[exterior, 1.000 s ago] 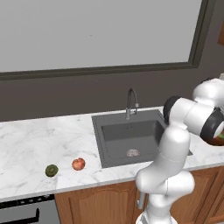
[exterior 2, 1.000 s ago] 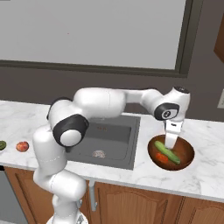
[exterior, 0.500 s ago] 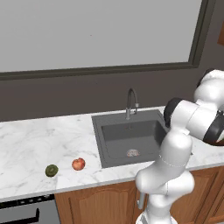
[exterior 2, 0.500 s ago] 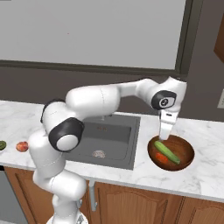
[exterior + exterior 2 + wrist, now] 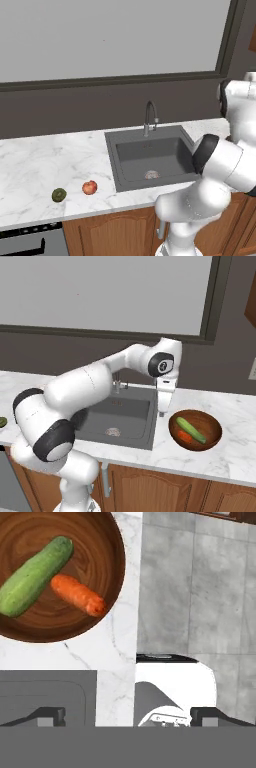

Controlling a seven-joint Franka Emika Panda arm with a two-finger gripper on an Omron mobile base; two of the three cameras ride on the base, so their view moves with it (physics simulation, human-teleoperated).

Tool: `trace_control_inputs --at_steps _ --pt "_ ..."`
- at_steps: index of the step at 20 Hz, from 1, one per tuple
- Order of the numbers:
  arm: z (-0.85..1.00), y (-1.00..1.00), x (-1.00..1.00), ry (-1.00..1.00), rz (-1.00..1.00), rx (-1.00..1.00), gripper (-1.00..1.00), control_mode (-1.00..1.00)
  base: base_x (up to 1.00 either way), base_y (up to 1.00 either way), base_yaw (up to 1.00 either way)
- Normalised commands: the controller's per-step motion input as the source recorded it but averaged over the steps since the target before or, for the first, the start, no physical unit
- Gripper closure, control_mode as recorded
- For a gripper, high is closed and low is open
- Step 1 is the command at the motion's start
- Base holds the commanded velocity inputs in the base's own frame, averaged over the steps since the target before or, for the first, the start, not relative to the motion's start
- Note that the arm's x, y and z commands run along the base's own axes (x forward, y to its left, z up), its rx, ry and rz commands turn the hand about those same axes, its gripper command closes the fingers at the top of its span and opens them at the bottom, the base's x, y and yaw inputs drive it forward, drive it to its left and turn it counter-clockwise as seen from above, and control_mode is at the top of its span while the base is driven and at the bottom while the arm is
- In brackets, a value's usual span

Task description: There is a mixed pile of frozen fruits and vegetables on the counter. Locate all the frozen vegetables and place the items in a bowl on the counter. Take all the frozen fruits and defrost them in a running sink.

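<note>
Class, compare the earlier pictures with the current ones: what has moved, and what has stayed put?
The open, empty pincer rose from the reddish-brown wooden bowl and swung toward the dark grey sink. The long green cucumber, orange carrot, round red apple and dark olive-green round fruit stayed put.

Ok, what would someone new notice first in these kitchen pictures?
Probably the big white arm stretched over the sink, its open gripper hanging between the basin and the wooden bowl to the right. The bowl holds a cucumber and a carrot. Far left on the counter sit an apple and a dark green fruit.
</note>
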Motion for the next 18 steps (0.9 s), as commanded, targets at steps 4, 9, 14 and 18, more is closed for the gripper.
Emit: trace_control_inputs --at_steps 4,9,14,18 --pt "0.05 0.81 -0.36 0.01 0.15 -0.10 -1.00 -1.00 0.00 0.00 0.00" --pt "0.11 0.65 -0.13 0.06 0.24 -0.09 -1.00 -1.00 0.00 0.00 0.00" --pt "0.12 0.39 0.06 0.11 0.30 -0.08 -1.00 -1.00 0.00 0.00 0.00" --pt "0.05 0.08 0.00 0.03 0.16 0.01 -1.00 -1.00 0.00 0.00 0.00"
